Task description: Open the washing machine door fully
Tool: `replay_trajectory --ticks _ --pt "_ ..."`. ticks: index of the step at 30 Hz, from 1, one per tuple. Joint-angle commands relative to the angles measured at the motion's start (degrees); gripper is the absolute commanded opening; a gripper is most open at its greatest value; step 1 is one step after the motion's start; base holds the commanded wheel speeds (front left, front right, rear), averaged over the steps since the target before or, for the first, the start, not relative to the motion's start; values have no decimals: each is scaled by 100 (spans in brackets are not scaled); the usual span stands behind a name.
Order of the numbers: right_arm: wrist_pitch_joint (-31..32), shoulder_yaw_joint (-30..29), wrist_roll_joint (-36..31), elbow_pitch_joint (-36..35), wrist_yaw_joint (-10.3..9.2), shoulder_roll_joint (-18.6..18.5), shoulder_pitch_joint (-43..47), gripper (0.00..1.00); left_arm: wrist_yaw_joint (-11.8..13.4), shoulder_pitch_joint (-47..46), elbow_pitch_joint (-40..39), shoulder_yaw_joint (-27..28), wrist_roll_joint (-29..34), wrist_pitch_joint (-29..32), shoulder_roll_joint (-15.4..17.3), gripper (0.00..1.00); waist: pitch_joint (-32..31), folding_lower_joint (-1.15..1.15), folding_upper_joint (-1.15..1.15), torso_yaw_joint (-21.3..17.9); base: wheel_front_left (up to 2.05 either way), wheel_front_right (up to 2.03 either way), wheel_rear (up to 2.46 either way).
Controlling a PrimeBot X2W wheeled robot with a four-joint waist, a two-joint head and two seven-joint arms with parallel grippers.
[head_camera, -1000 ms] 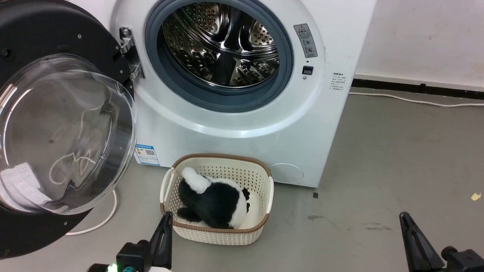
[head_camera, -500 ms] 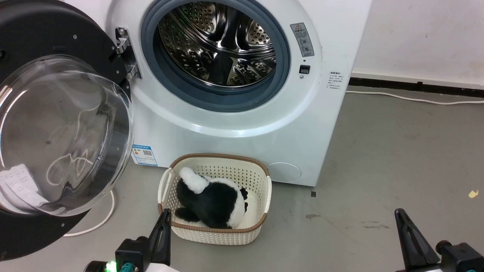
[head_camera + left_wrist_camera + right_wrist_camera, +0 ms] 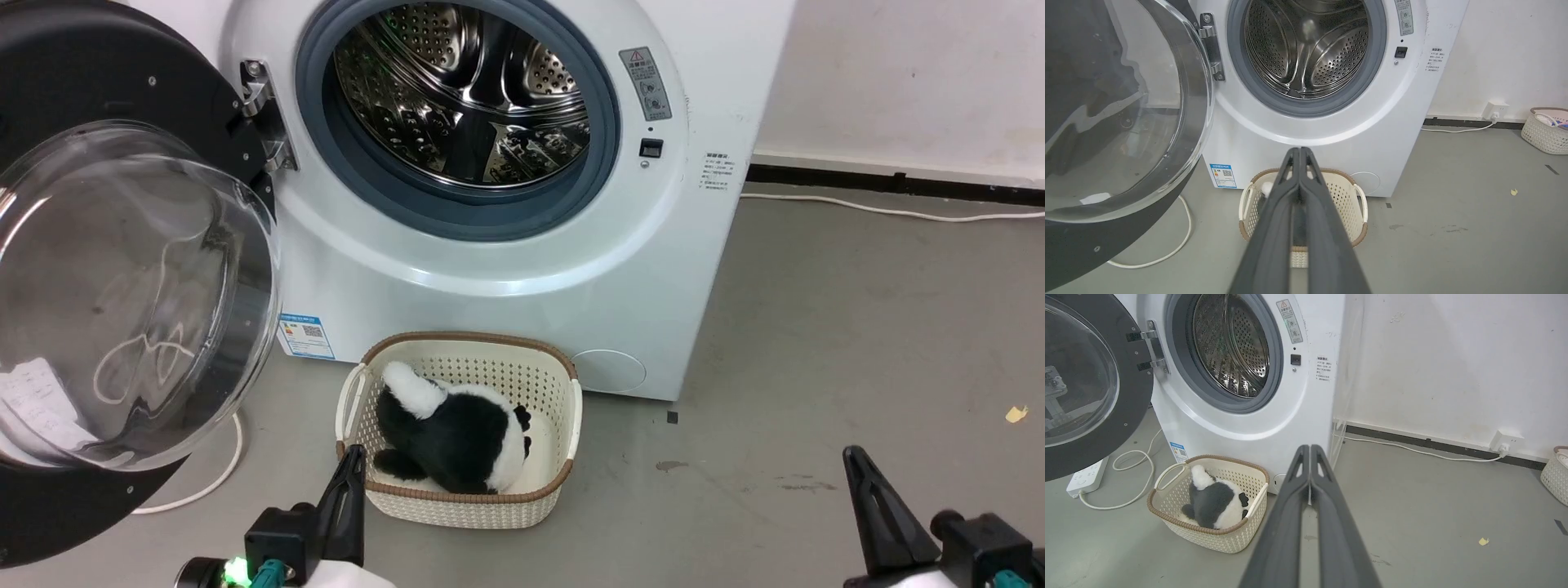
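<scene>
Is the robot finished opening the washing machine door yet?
Pretty much. Done: the washing machine door is swung wide to the left, leaving the steel drum uncovered. In hand: nothing; the left tool and right tool are shut, low, touching nothing. Left: maybe a small last push, hard to judge.

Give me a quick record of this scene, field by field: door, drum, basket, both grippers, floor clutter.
door: washing machine door swung wide open to the left on its hinge
machine: washing machine, opening uncovered
drum: steel drum, no laundry visible inside
basket: cream basket on the floor in front of the machine, with a black-and-white plush toy inside
left gripper: left gripper shut, holding nothing, by the basket's near left corner
right gripper: right gripper shut, holding nothing, above grey floor
floor clutter: white cable below the door
</scene>
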Motion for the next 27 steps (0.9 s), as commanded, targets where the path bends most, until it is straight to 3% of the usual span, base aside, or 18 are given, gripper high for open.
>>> replay_trajectory --ticks 1,27 --pt "31 24 -11 9 2 9 -123 0 -27 -67 -44 55 70 34 -34 0 1 0 0 -4 0 0 0" --pt "337 160 -43 16 3 14 -310 0 -234 -115 -189 430 396 337 -220 0 28 0 0 -103 0 0 0"
